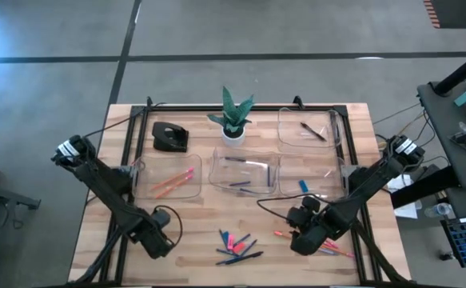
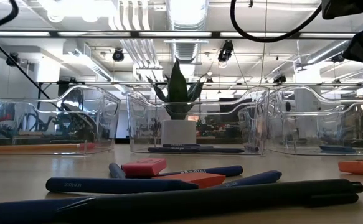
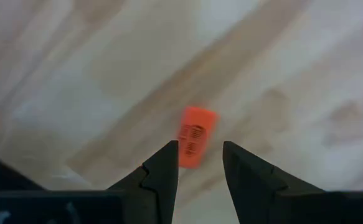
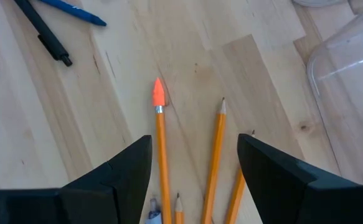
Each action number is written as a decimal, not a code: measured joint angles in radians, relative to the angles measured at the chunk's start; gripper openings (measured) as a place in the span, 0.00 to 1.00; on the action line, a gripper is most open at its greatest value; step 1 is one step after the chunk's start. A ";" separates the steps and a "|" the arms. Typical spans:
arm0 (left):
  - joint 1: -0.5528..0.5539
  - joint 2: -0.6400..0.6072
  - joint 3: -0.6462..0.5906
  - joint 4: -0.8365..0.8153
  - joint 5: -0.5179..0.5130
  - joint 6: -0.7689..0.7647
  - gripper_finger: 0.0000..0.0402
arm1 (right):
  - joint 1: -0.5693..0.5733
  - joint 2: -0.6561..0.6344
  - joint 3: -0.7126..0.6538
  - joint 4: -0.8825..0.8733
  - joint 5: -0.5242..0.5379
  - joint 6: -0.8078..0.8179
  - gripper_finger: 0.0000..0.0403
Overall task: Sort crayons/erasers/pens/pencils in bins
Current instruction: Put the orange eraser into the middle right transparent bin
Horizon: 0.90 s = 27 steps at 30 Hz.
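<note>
My left gripper (image 1: 157, 240) stands open near the table's front left, pointing down. An orange-red eraser (image 3: 197, 137) lies on the wood just beyond its fingertips. My right gripper (image 1: 304, 232) hangs open at the front right, above several orange pencils (image 4: 162, 155) that lie flat on the table. A loose pile of pens, crayons and erasers (image 1: 236, 248) lies at the front centre between the arms. The left bin (image 1: 169, 180) holds orange pencils. The middle bin (image 1: 244, 172) holds dark sticks. The right bin (image 1: 316, 176) holds a blue piece. The far right bin (image 1: 308, 128) holds a pen.
A potted plant (image 1: 233, 120) and a black desk object (image 1: 169, 138) stand at the back. A black pen (image 4: 41, 31) and a blue crayon (image 4: 75, 12) lie beyond the pencils. A clear bin corner (image 4: 349, 68) is close to my right gripper.
</note>
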 joint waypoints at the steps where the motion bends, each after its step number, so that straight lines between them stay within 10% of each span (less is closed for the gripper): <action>1: 0.000 0.000 -0.009 0.004 0.010 -0.005 0.28 | 0.000 0.000 0.000 0.000 0.000 0.000 0.56; 27: -0.003 0.000 -0.069 0.112 -0.012 0.004 0.28 | 0.000 0.000 0.000 0.003 0.000 0.000 0.56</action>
